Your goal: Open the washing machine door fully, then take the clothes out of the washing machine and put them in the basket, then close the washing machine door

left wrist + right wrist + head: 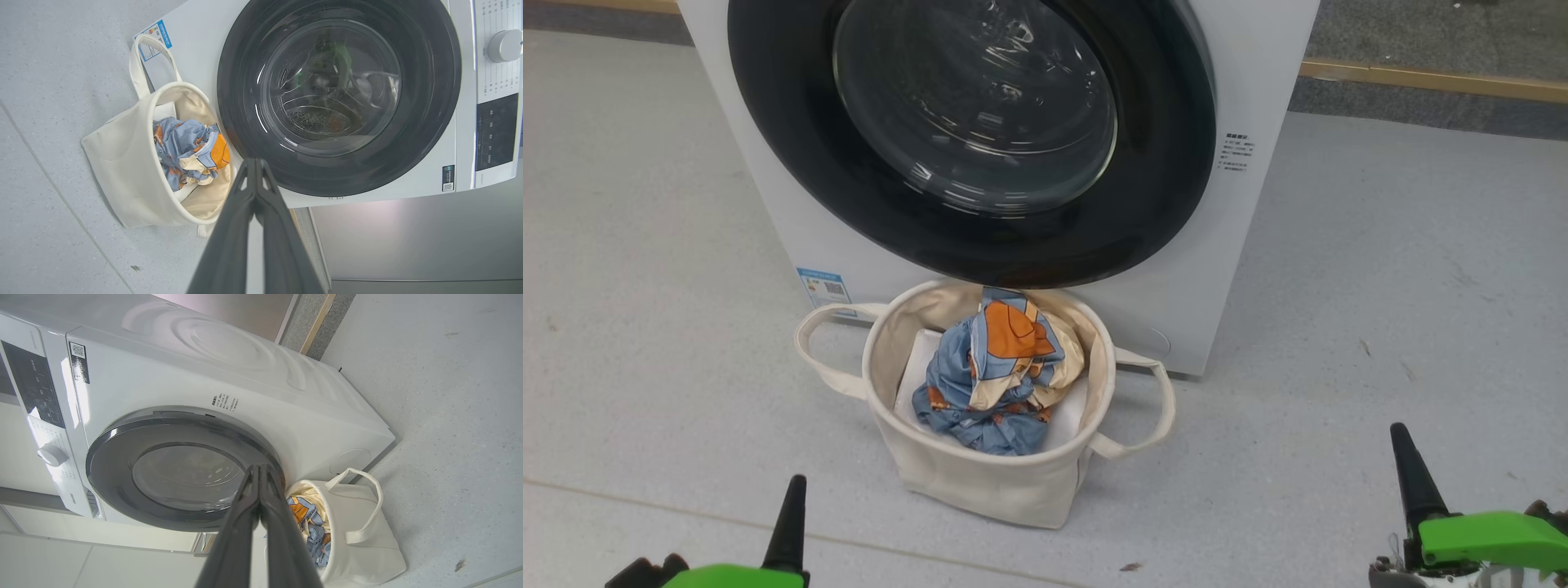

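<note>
The white washing machine (1241,245) stands ahead with its black-rimmed glass door (972,131) lying flush against the front, shut. Through the glass in the left wrist view the door (339,94) shows a bare metal drum. The cream basket (907,465) sits on the floor right below the door, and the blue and orange clothes (996,367) are piled inside it on a white sheet. My left gripper (795,482) is shut at the lower left, holding nothing. My right gripper (1401,433) is shut at the lower right, also holding nothing. Both hang well back from the basket.
Grey floor (645,286) spreads on both sides of the washer. A wall base with a wooden strip (1437,82) runs behind at the right. The washer's knob (504,45) and dark control panel (496,130) sit at the top of its front.
</note>
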Controlling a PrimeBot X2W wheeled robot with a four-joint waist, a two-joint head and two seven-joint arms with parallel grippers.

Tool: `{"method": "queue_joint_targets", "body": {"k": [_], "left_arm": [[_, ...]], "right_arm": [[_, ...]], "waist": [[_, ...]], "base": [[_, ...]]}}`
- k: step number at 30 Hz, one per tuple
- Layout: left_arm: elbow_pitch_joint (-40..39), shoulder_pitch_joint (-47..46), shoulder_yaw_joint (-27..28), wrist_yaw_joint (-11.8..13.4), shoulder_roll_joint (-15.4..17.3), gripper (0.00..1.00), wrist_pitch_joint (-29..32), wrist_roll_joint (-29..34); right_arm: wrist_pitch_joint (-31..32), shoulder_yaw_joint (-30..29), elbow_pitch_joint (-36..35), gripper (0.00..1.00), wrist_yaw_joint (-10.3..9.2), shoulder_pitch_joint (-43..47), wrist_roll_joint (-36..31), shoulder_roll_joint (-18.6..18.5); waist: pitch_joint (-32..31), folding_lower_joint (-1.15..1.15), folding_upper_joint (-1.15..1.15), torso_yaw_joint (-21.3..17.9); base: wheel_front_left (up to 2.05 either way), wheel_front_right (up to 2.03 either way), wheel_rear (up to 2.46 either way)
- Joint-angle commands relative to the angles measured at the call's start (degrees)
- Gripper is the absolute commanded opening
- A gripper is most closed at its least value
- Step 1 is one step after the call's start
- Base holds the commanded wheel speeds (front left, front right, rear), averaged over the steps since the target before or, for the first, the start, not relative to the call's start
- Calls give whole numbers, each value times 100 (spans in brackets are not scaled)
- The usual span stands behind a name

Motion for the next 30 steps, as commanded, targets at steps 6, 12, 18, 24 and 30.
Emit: {"method": "queue_joint_targets", "body": {"k": [6, 12, 18, 24, 30], "left_arm": [[-265, -302, 249, -69, 39, 0, 110, -459], [-309, -312, 329, -85, 42, 0, 210, -860], [-352, -322, 409, -101, 44, 0, 309, -1258], [-395, -331, 489, -118, 46, 0, 409, -1659], [-439, -341, 570, -134, 49, 0, 508, -2060]], "right_arm": [[130, 58, -151, 0, 1, -299, 456, -44], [232, 43, -132, 0, 1, -328, 838, -46], [333, 28, -113, 0, 1, -356, 1218, -48], [434, 13, -93, 0, 1, -384, 1600, -51], [536, -2, -74, 0, 1, -412, 1981, -53]], "waist": [[6, 0, 0, 10], [11, 0, 0, 20], [17, 0, 0, 30], [23, 0, 0, 41], [29, 0, 0, 51]], "base": [[0, 0, 0], [0, 0, 0], [0, 0, 0], [0, 0, 0], [0, 0, 0]]}}
